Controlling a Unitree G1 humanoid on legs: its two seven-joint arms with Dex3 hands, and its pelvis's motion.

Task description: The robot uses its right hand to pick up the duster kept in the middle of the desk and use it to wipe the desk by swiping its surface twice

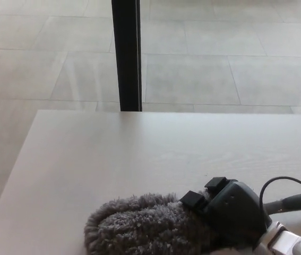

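Observation:
A fluffy grey duster (139, 226) lies flat on the pale wooden desk (118, 154) at the bottom of the head view, its left end near the desk's front left. My black right hand (230, 212) rests on the duster's right end with its fingers closed over it. A black cable loops from the wrist on the right. My left hand does not show.
A black vertical post (126, 53) stands behind the desk's far edge, against glass with a tiled floor (219, 64) beyond. The desk's left edge runs diagonally down to the bottom left corner.

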